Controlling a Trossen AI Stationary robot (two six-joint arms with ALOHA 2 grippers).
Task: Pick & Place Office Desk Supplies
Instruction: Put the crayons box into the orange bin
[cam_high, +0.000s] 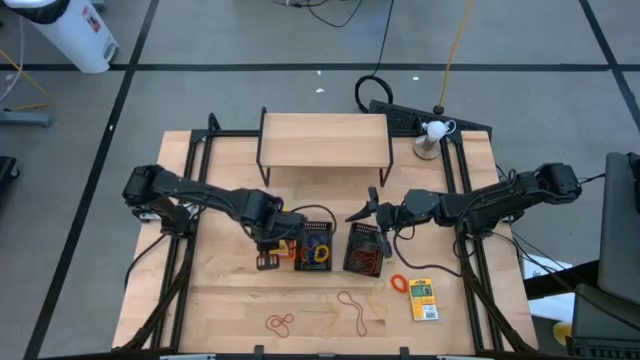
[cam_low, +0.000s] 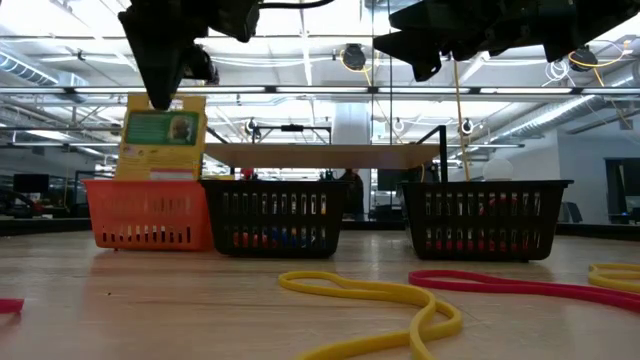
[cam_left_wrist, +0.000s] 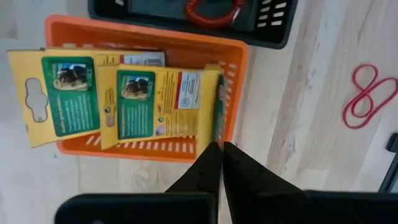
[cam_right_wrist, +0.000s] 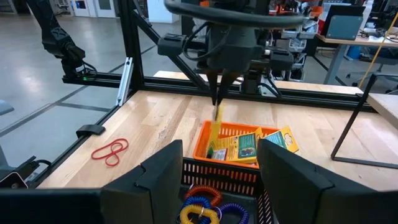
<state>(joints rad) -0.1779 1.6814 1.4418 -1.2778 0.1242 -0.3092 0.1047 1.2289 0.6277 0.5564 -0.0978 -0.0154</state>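
Observation:
My left gripper (cam_left_wrist: 221, 144) points down over the orange mesh bin (cam_left_wrist: 236, 68) and is shut on a yellow-and-green pack (cam_low: 163, 140). That pack stands upright, seen edge-on in the left wrist view. Two more packs (cam_left_wrist: 62, 93) (cam_left_wrist: 155, 102) lie slanted in the orange bin, sticking out over its rim. Two black mesh bins (cam_low: 270, 215) (cam_low: 485, 215) stand to its right. My right gripper (cam_high: 365, 212) waits open and level above the right black bin, holding nothing. My left gripper pinches the pack's top edge (cam_left_wrist: 218, 135) between its two fingers, coming from above and pointing down. The pack hangs upright below the fingers, and its lower end (cam_right_wrist: 212, 149) reaches down into the orange bin. Whether it stands on the bin's floor I cannot tell.
Another pack (cam_high: 423, 300) lies flat near the table's front right. Loose rubber bands lie on the near part: red (cam_high: 280, 322), red (cam_high: 350, 310), yellow (cam_low: 370, 295). Coiled loops sit in a black bin (cam_right_wrist: 202, 208). A light wooden shelf (cam_high: 325, 140) stands at the far side.

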